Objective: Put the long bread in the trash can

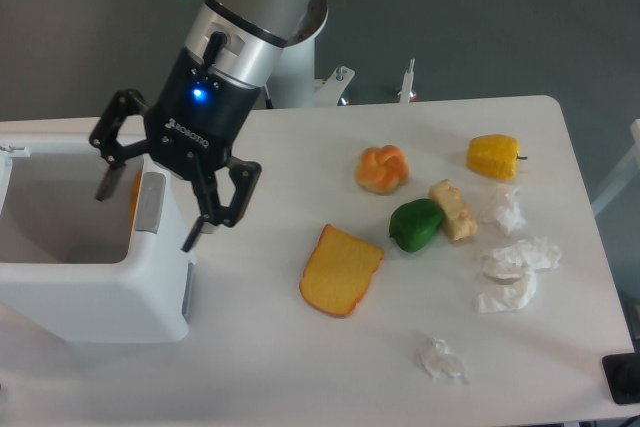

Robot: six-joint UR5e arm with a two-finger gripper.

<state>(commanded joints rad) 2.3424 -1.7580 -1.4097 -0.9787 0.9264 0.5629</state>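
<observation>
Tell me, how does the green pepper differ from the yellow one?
The green pepper sits mid-table, touching a pale yellow chunk; the yellow pepper stands apart, nearer the table's far edge. The green one looks rounder, the yellow one blockier with a dark stem pointing right. Both are glossy toy food of similar size.
</observation>
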